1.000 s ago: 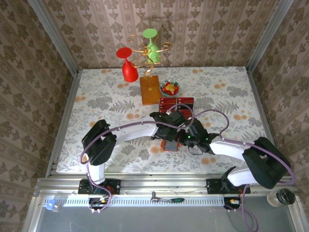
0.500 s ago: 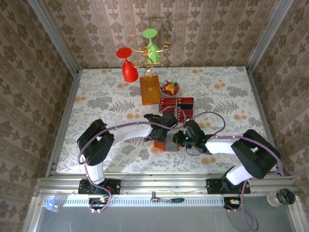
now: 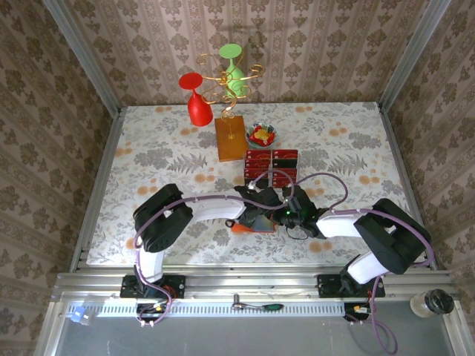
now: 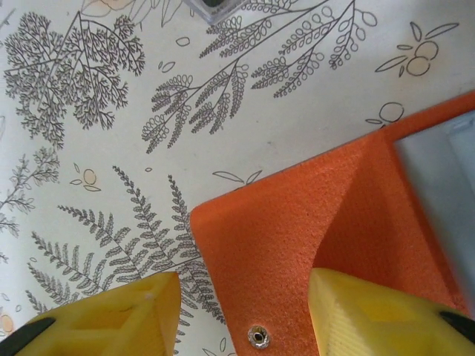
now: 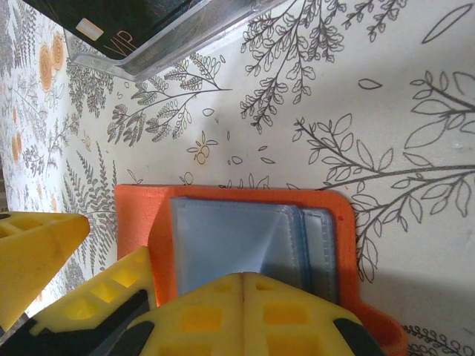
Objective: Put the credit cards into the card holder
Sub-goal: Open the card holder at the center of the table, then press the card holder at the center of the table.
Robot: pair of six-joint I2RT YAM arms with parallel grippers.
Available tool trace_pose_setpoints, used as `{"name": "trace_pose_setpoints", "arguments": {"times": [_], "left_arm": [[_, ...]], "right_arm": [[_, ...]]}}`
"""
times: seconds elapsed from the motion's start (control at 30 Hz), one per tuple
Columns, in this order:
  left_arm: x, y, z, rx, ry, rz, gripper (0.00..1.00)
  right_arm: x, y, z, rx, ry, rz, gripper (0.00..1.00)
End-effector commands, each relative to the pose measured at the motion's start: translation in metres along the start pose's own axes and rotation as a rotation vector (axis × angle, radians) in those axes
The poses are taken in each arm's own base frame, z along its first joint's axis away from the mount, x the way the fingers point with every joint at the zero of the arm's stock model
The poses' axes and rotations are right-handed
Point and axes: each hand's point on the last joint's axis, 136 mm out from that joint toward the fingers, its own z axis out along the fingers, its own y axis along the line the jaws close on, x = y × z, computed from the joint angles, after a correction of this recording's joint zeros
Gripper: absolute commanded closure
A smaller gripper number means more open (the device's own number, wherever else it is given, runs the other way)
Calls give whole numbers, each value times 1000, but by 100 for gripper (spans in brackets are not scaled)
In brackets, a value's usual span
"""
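The orange card holder (image 3: 239,228) lies open on the floral cloth near the table's front middle. In the left wrist view its orange flap (image 4: 297,237) with a small metal snap (image 4: 257,335) sits between the fingers of my left gripper (image 4: 245,315), which is open with one finger over the cloth and the other over the flap. My right gripper (image 5: 243,297) is shut, its tips pressing down on the holder's clear blue sleeves (image 5: 237,237). The credit cards (image 3: 271,165) lie in a clear tray just behind the two grippers (image 3: 269,213).
A brown wooden block (image 3: 230,139) with a gold wire stand, a red glass (image 3: 197,100) and a green glass (image 3: 231,63) stand at the back. A bowl of candies (image 3: 261,135) sits beside the block. The clear tray's edge (image 5: 185,37) is close to the holder.
My left gripper has opened and dropped lower toward the cloth over the flap's edge. The holder now lies spread open. The right gripper has stayed shut on the sleeves.
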Motion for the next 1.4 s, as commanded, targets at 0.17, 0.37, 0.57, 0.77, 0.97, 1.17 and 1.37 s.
{"name": "trace_pose_setpoints", "arguments": {"times": [0.17, 0.37, 0.57, 0.77, 0.97, 1.17, 1.37], "left_arm": [[45, 10, 26, -98, 142, 61, 48], [17, 4, -5, 44, 66, -59, 46], [-27, -6, -50, 282, -49, -219, 46], [-65, -14, -92, 472, -148, -320, 45], [-90, -31, -124, 700, -238, -479, 44], [-75, -52, -93, 867, -182, -726, 44], [-46, -60, -56, 891, -111, -829, 43]], "right_arm": [[23, -47, 1, 157, 55, 39, 100], [22, -42, 1, 141, 63, 31, 100], [22, -38, 1, 131, 69, 23, 100], [22, -38, 0, 127, 68, 25, 100], [23, -38, -1, 126, 67, 29, 100], [23, -40, 0, 130, 65, 32, 100], [23, -41, -1, 130, 62, 37, 100]]}}
